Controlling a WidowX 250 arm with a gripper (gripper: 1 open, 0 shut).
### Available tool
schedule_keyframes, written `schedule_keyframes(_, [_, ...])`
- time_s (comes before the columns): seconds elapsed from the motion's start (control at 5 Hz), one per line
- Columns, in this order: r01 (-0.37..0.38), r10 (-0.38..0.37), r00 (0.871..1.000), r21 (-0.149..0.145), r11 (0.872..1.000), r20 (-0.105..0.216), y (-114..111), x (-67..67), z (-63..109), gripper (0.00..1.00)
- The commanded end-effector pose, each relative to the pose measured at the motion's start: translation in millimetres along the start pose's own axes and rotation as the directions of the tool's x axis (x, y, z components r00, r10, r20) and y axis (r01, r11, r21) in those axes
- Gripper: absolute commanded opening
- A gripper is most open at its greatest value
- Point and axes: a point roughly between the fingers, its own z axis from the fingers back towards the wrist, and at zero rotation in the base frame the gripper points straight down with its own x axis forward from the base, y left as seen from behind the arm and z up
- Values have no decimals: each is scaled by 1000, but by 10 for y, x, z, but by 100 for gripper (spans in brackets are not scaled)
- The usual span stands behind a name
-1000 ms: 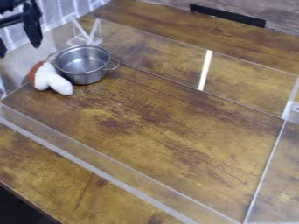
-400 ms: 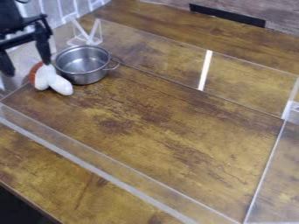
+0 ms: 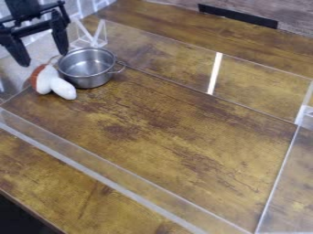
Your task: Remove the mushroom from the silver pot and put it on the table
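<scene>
- My gripper (image 3: 39,46) hangs at the far left corner with both black fingers (image 3: 61,38) spread wide apart and nothing between them.
- The mushroom (image 3: 53,82) lies on the table (image 3: 171,128), white stem toward the front, just left of the pot (image 3: 87,66) and touching or nearly touching its wall.
- The pot sits upright and looks empty.
- Clear strips (image 3: 215,73) run across the wood.

A dark panel (image 3: 240,13) lines the far edge.
</scene>
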Motion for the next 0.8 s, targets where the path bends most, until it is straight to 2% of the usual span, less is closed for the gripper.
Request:
schedule_keyframes(0.0, [71, -70, 997, -2, 997, 43, -72, 22, 86, 100])
schedule_keyframes(0.4, [142, -143, 990, 11, 990, 19, -45, 22, -59, 100])
schedule_keyframes(0.6, [116, -116, 993, 8, 993, 23, -8, -23, 73, 100])
